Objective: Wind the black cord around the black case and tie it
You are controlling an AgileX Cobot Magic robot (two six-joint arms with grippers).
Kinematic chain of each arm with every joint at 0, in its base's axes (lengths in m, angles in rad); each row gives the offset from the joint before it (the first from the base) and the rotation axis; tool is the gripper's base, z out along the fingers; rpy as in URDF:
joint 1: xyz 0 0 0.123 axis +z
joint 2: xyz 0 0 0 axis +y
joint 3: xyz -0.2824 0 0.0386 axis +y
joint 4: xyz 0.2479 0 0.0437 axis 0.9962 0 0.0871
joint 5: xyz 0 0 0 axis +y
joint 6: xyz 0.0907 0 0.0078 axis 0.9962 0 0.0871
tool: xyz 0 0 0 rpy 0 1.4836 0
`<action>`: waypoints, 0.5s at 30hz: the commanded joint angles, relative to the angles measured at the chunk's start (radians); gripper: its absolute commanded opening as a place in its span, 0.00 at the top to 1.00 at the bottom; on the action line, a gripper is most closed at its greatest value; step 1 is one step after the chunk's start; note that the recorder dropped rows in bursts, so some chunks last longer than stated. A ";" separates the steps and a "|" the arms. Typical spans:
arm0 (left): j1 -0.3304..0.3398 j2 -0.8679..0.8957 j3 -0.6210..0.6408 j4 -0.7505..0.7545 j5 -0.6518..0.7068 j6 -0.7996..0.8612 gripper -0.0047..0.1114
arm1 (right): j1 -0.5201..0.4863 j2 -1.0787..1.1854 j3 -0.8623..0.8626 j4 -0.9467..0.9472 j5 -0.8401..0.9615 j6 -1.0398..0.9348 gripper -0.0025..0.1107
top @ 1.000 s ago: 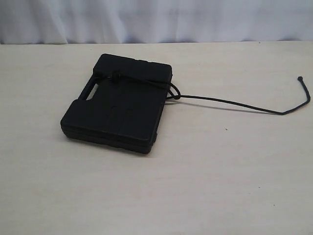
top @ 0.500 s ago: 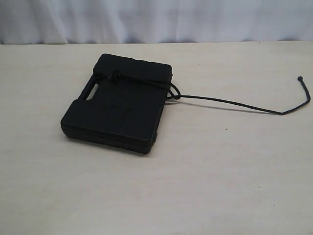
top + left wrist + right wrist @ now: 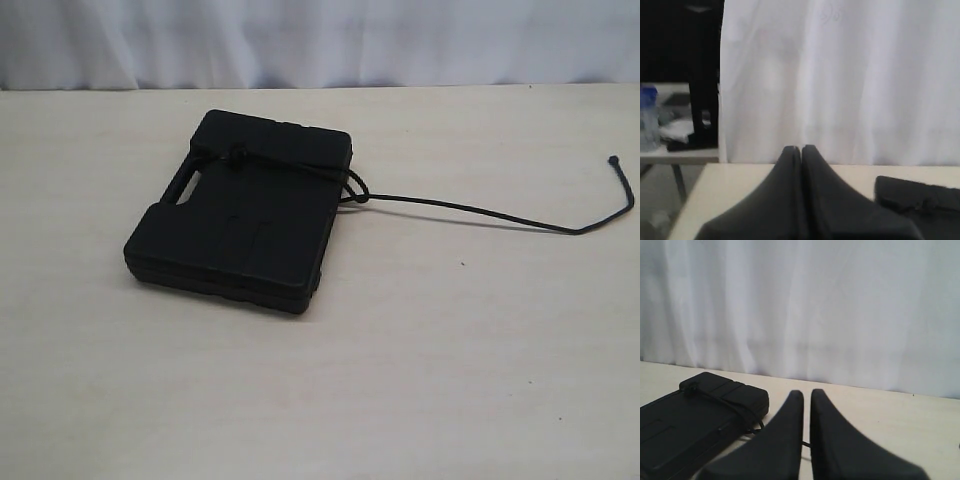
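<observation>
Starting at the left, the left gripper (image 3: 801, 150) hangs above the table's left edge with its jaws pressed together and nothing between them. It is clear of the work.

The black case (image 3: 240, 215) lies flat on the table (image 3: 450, 400), left of centre, with its handle cutout facing left. It has not budged in the last second. The black cord (image 3: 480, 213) crosses the case's far end, with a knot (image 3: 238, 155) sitting on top near the handle. A small loop (image 3: 358, 192) rests just off the case's right edge. From there the slack tail runs right across the bare table to its knotted tip (image 3: 613, 159), and it lies exactly where it lay a moment ago.

Further right, the right gripper (image 3: 806, 395) is raised off the table with its jaws closed to a sliver, and it too grips nothing.

So nothing has changed. Both arms stand off and the cord is left to itself. Still, the wrap and tie are not finished. Black cord on black plastic is hard to read, so I cannot say whether the knot is snug.
</observation>
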 commanded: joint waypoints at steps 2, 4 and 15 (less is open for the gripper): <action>-0.043 -0.024 0.053 0.797 -0.002 0.003 0.96 | 0.002 -0.103 0.041 0.038 0.175 -0.003 0.94; -0.055 -0.079 0.094 1.023 -0.002 0.003 0.96 | 0.002 -0.103 0.041 0.038 0.229 -0.003 0.94; -0.049 -0.310 0.183 0.963 0.354 0.003 0.96 | 0.002 -0.103 0.041 0.038 0.232 -0.001 0.94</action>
